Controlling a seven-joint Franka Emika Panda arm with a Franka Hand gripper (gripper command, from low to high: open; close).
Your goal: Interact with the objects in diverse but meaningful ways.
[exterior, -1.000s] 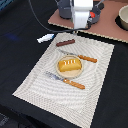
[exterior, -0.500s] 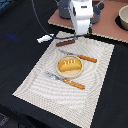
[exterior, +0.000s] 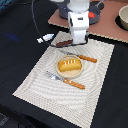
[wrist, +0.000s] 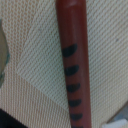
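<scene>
1. Since the earlier frames, your arm had dropped a little lower over the far edge of the placemat [exterior: 60, 85]; nothing else on the table looked shifted.
2. The placemat was the largest thing in play: woven, beige, lying on the dark table [exterior: 15, 50].
3. The gripper [exterior: 77, 44] hung just above the brown sausage [exterior: 64, 43], at the mat's far edge. Its body hid the fingertips in the exterior view, but the jaws stood wide open and were not closed on anything.
4. The round beige plate [exterior: 70, 73] sat mid-mat with the golden-yellow bread loaf [exterior: 69, 64] on it.
5. The wooden-handled knife [exterior: 80, 57] lay just beyond the plate, the fork [exterior: 66, 80] just on its near side.
6. The brown sausage filled the wrist view [wrist: 74, 60]: a long reddish-brown rod with dark grill marks in a row, lying flat across the mat's corner.
7. The small white-blue piece [exterior: 46, 38] rested off the mat, on the exterior view's left.
8. Handling, as a judgement: the sausage looked like a light, stiff, smooth toy, likely to roll or slip. You would do best to pinch it across its narrow width near the middle, jaws square to its length.
</scene>
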